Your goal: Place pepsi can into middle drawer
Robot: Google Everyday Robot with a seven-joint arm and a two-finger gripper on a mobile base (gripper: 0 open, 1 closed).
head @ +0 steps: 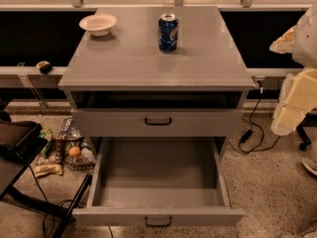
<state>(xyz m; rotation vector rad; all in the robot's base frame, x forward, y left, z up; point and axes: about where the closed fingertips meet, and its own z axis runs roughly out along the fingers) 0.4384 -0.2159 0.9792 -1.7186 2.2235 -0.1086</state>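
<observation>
The pepsi can [168,32], dark blue with a silver top, stands upright on the grey cabinet top [148,58], toward the back middle. The middle drawer [158,182] is pulled out wide toward me, and its grey inside is bare. Its black handle [158,222] is at the front edge. My gripper [293,103] shows as cream and white parts at the right edge of the view. It is off to the right of the cabinet, well above the height of the cabinet top, well apart from the can, and holds nothing that I can see.
A white bowl [98,24] sits at the back left of the cabinet top. The handled drawer above [158,121] is shut. A dark stand [20,143] and a basket of clutter [72,150] are on the floor at left. Cables [250,130] lie at right.
</observation>
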